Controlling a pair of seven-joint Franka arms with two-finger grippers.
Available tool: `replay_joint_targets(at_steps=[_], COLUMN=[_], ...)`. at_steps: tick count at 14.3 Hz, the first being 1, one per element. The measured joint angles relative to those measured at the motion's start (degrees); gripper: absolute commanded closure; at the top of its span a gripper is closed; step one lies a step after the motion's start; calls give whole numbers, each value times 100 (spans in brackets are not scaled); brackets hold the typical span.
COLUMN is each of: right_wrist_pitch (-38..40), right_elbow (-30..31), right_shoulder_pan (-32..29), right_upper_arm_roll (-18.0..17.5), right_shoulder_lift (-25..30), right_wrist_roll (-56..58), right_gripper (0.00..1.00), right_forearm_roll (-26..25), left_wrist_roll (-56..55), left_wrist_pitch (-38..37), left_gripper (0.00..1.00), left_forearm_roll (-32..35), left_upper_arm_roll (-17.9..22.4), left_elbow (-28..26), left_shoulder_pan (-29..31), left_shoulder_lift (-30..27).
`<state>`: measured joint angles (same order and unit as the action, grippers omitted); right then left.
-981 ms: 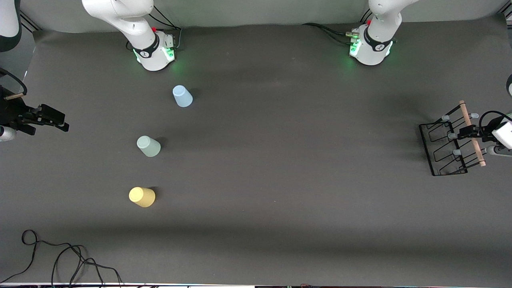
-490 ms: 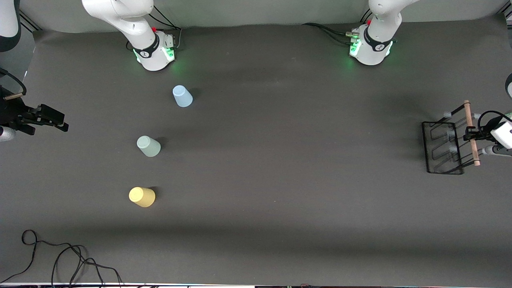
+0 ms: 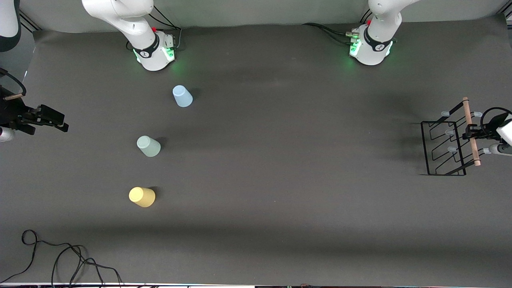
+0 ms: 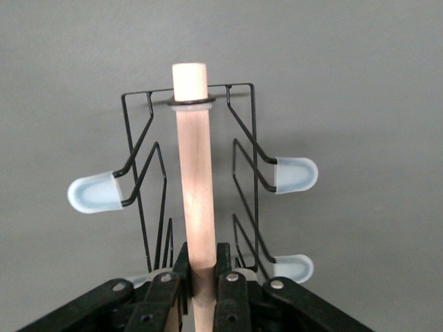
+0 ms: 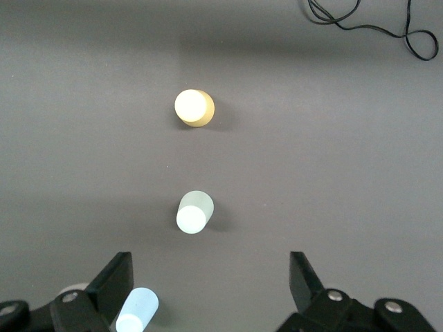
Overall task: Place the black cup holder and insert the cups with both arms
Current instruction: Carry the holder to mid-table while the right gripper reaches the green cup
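Note:
The black cup holder hangs from its wooden rod at the left arm's end of the table. My left gripper is shut on that rod, with the wire frame and pale-tipped pegs below it. My left gripper clamps the rod between both fingers. Three cups stand in a row toward the right arm's end: light blue, grey-green, yellow. My right gripper waits open and empty, high over that end; its view shows the yellow, grey-green and light blue cups.
A black cable lies coiled at the table's near corner at the right arm's end, also in the right wrist view. The arm bases stand along the table's back edge. The dark table top is bare in the middle.
The cup holder has swung from tilted to squarer under my left gripper and sits a little differently. The cups and the right arm have not moved.

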<state>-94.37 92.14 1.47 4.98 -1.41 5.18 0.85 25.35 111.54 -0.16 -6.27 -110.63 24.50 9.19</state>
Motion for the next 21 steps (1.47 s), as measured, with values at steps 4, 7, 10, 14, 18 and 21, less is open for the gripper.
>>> replay_joint_targets(at_steps=[4, 7, 10, 14, 18, 21], right_wrist_pitch=[3, 7, 61, 68, -237, -426], right_elbow=[2, 5, 80, 640, 1693, 2439], right_shoulder_pan=[2, 7, 32, 390, 672, 668], right_upper_arm_roll=[-3, -6, -26, -43, -53, -39], right_shoulder_lift=[0, 0, 14, 364, 1143, 1752], right_wrist_roll=[-22, -25, -72, -433, -680, -680], right_gripper=[0, 0, 0, 0, 0, 0], right_forearm_roll=[0, 0, 0, 2, 2, -2], left_wrist_roll=[-1262, -2911, -4559, -6257, -7647, -8300], left_wrist_pitch=[-630, -742, -742, -724, -673, -438], left_gripper=[100, 100, 100, 100, 100, 100], left_forearm_roll=[-264, -309, -319, -323, -320, -321], left_upper_arm_roll=[-35, -67, -82, -85, -83, -78], left_elbow=[565, 847, 1212, 1759, 2563, 3122], left_shoulder_pan=[-884, -1965, -3070, -4269, -5397, -6004], left_shoulder_lift=[-102, -94, 27, 511, 1385, 2050])
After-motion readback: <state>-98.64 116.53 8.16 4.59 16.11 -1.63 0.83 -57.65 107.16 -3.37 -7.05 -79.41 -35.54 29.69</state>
